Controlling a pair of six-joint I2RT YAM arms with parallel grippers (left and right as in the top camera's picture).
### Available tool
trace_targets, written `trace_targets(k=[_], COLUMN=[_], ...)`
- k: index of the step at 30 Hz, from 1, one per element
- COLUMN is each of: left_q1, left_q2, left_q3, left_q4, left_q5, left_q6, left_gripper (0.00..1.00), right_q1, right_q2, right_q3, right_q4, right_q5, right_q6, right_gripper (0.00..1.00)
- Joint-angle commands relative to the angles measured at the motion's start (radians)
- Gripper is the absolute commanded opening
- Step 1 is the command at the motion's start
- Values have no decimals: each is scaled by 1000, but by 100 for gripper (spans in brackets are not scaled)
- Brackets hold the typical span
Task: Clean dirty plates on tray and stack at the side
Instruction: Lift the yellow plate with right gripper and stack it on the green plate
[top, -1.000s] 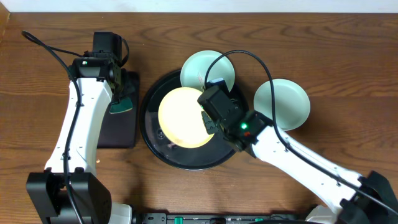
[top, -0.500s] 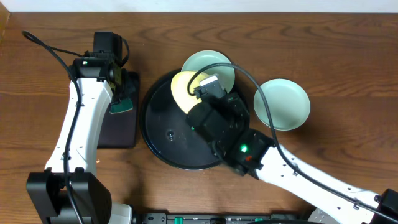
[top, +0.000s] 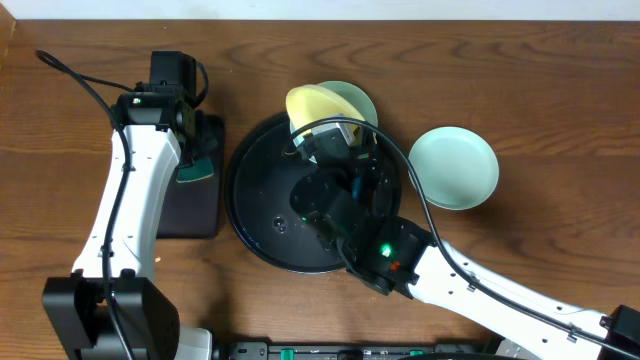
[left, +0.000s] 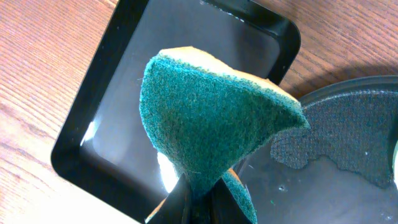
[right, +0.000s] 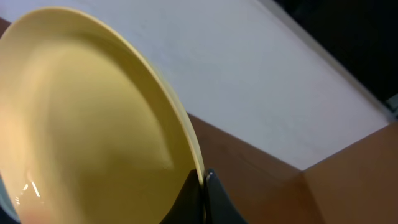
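- Far left: left tool (left: 198, 200) is clamped on the teal sponge (left: 205, 124), which hangs over the small rectangular tray (left: 118, 81). The sponge is soft and folds in the pinch, so I'd expect it to conform when it wipes.
- Centre: round black tray (top: 262, 205) sits on the table (top: 520, 60), with the right arm reaching across it.
- Right tool (right: 204, 186) is clamped on the thin rim of the yellow plate (right: 81, 124). The plate is tipped up steeply above the tray's far edge.
- My read on the plate: light, stiff plastic and not fragile, but glossy and slick. An edge pinch is the only hold on offer. With a single contact point it could pivot or slide out, so I'd keep moves slow and wiping pressure light.
- One mint plate (top: 362, 100) sits just behind the yellow one at the tray's far rim. I can't tell if they touch.
- Far right: second mint plate (top: 453, 167) lies flat on the table beside the tray. It's where I'd stack.
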Motion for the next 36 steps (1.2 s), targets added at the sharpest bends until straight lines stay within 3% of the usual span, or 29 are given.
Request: trace_targets(k=[1, 10, 18, 22, 31, 36], left_q1=[3, 3, 3, 3, 3, 2], left_q2=[-1, -1, -1, -1, -1, 0], left_q3=[-2, -2, -2, -2, -2, -2], left_q4=[-3, -3, -3, -2, -2, -2], left_q5=[-20, -19, -19, -19, -19, -19], left_q6=[2, 2, 2, 2, 2, 2], left_gripper=[8, 7, 7, 7, 7, 7], right_q1=[8, 1, -72, -149, -543, -784], right_q2=[-37, -40, -40, -46, -156, -165], right_q3=[19, 18, 19, 19, 19, 19], right_q4=[28, -64, -395, -402, -424, -515], right_q5=[56, 15, -425, -636, -1085, -1153], right_q6=[-66, 31, 535, 627, 647, 646], right_gripper=[1, 1, 1, 1, 1, 1])
